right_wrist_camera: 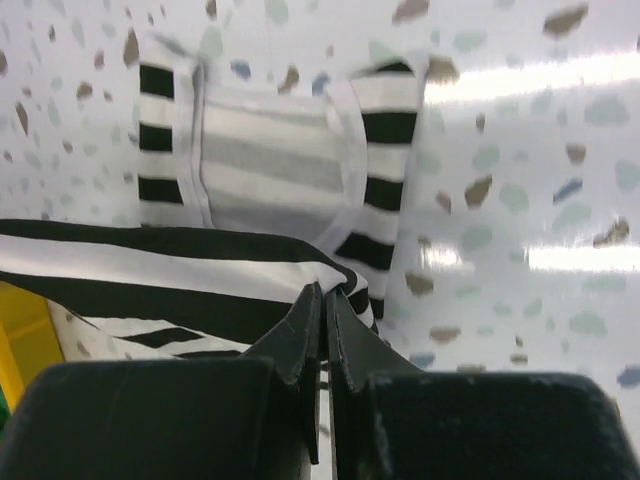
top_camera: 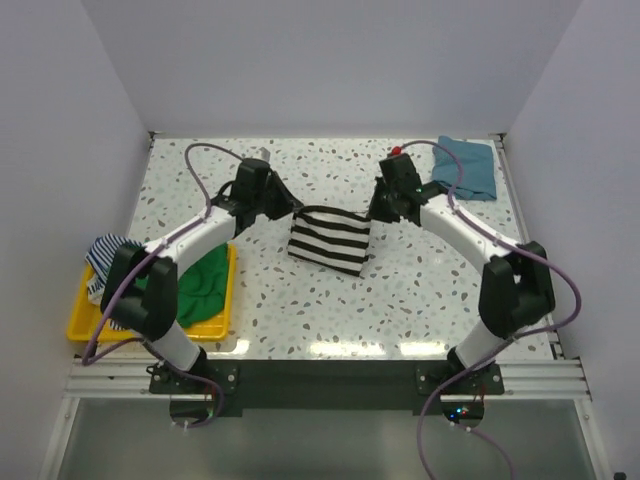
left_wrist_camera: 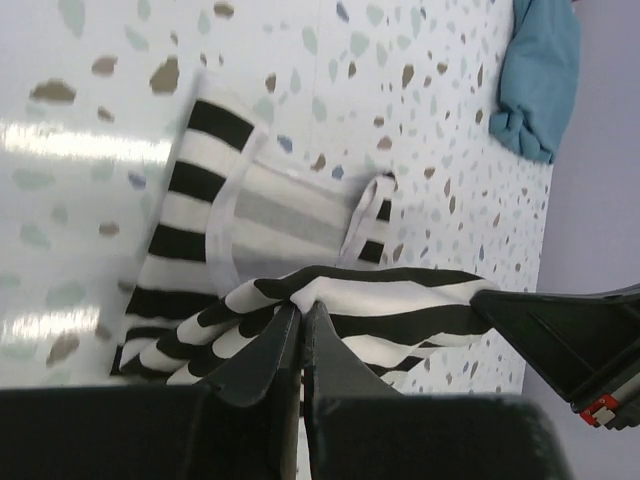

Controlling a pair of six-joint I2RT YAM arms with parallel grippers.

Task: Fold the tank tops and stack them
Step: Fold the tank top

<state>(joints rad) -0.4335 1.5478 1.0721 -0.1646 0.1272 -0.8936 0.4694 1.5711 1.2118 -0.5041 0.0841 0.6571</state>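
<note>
The black-and-white striped tank top (top_camera: pixel 328 240) hangs stretched between my two grippers above the table's middle. My left gripper (top_camera: pixel 292 208) is shut on its left top corner; the wrist view shows the jaws pinched on the cloth (left_wrist_camera: pixel 300 308). My right gripper (top_camera: pixel 374 214) is shut on its right top corner (right_wrist_camera: pixel 326 292). The top's lower part with its straps lies on the table (left_wrist_camera: pixel 270 205). A teal-blue tank top (top_camera: pixel 468 166) lies folded at the far right corner, also in the left wrist view (left_wrist_camera: pixel 542 80). A green top (top_camera: pixel 205 285) and a thin blue-striped top (top_camera: pixel 105 258) sit in the yellow bin.
A yellow bin (top_camera: pixel 225 325) stands at the left near edge beside my left arm. The table is white speckled terrazzo (top_camera: pixel 330 160), walled by white panels on the left, back and right. The right gripper's finger shows in the left wrist view (left_wrist_camera: pixel 570 335).
</note>
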